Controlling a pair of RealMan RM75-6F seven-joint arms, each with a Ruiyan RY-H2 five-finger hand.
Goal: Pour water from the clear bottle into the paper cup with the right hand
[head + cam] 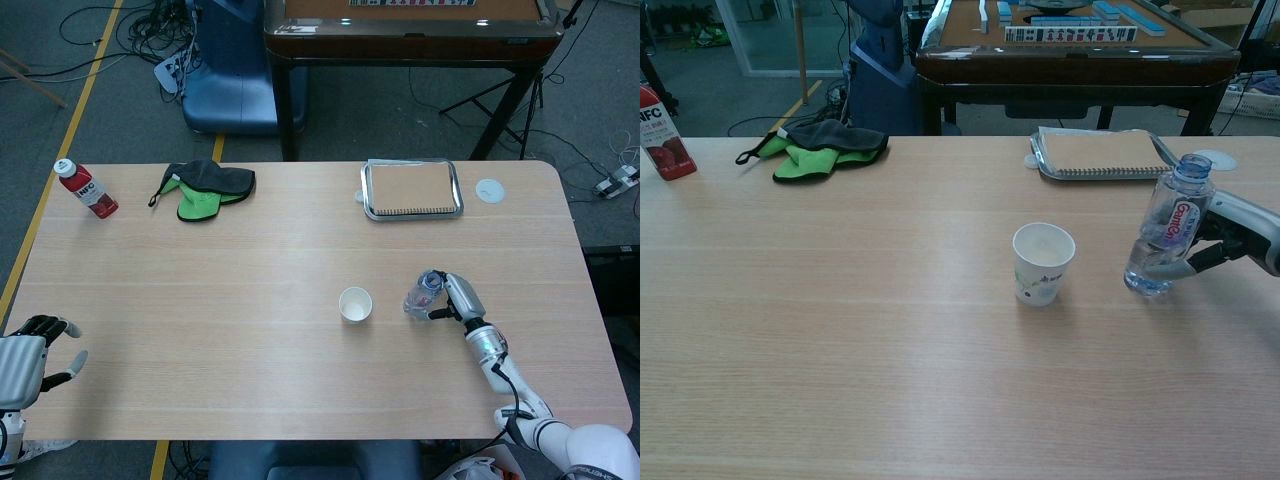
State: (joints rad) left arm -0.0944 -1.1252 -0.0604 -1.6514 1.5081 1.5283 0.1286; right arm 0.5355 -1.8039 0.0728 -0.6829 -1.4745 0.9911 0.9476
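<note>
The clear bottle (pixel 422 293) (pixel 1168 232) stands upright on the table, with its cap on and a red-lettered label. My right hand (pixel 458 298) (pixel 1230 235) reaches in from the right and grips the bottle, fingers curled round its lower body. The paper cup (pixel 355 304) (pixel 1043 262) stands upright a short way to the left of the bottle, apart from it. My left hand (pixel 30 355) hovers at the table's near left corner with its fingers spread and nothing in it.
A red juice bottle (pixel 86 189) (pixel 660 120) stands at the far left. A green and black cloth (pixel 205 188) (pixel 820 148) lies at the back. A metal tray (pixel 368 205) (pixel 1038 160) holding a notebook and a white lid (pixel 489 190) lie behind the bottle.
</note>
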